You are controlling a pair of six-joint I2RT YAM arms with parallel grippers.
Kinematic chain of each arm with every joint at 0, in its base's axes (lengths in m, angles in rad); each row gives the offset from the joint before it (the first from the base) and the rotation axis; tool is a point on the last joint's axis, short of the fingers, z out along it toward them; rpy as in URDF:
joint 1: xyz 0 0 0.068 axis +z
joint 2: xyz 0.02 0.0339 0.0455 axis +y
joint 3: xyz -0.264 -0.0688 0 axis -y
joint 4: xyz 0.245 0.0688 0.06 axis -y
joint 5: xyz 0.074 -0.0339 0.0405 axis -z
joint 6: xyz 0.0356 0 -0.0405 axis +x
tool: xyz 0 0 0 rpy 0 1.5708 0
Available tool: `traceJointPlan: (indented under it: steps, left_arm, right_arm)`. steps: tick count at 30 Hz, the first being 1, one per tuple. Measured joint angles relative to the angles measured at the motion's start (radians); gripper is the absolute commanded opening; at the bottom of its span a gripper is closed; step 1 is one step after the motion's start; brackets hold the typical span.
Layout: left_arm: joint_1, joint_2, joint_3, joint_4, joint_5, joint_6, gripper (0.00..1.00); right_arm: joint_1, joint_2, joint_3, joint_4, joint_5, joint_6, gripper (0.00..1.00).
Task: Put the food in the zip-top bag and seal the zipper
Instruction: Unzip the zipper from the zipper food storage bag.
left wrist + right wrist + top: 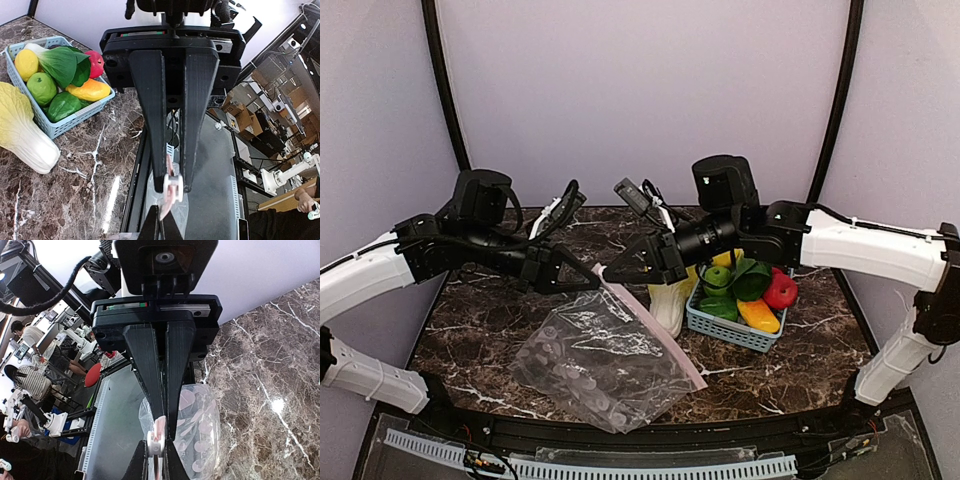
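both arms meet above the middle of the dark marble table [470, 320]. the left gripper [591, 279] is clenched on the zipper [655, 325], the pinkish strip along the mouth of the zip-top bag [595, 365], at the strip's far end. its wrist view shows the two black fingers pressed together, with the pink edge and a small white piece caught at their tips.

the right gripper [604, 270] comes in from the opposite side and is clamped on the same end of the strip, almost tip to tip with the left one (its own camera shows the pink edge pinched the same way). the bag hangs from that pinch and drapes down onto the table toward the near edge, the strip running diagonally to the right.

the napa cabbage [668, 302] lies on the table just beside the light-blue basket [730, 330], on its left. in the basket sit the lemon [726, 258], green apple [717, 277], orange-yellow pepper [758, 316] and red fruit [781, 291], with a green leafy vegetable [750, 280] among them.
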Motion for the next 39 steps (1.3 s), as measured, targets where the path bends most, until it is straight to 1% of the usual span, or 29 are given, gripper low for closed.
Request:
traceJointPlan:
  steps: [7, 12, 16, 29, 39]
  left_arm:
    - [-0.003, -0.017, -0.005, -0.008, -0.1, -0.03, 0.01]
    - [-0.006, -0.017, -0.017, -0.011, -0.147, -0.057, 0.01]
    - [-0.006, -0.014, -0.032, -0.012, -0.166, -0.075, 0.01]
    - [-0.006, 0.003, -0.026, -0.027, -0.231, -0.071, 0.01]
    - [-0.011, 0.003, -0.002, -0.034, -0.233, -0.056, 0.01]
  right_arm:
    - [0.0, 0.009, 0.018, -0.036, 0.068, -0.021, 0.03]
    - [0.0, 0.021, 0.019, -0.045, 0.09, -0.019, 0.02]
    - [0.0, 0.03, 0.019, -0.068, 0.109, -0.022, 0.02]
    - [0.004, 0.028, 0.003, -0.072, 0.171, -0.022, 0.02]
    - [0.01, -0.031, -0.044, -0.073, 0.206, -0.022, 0.02]
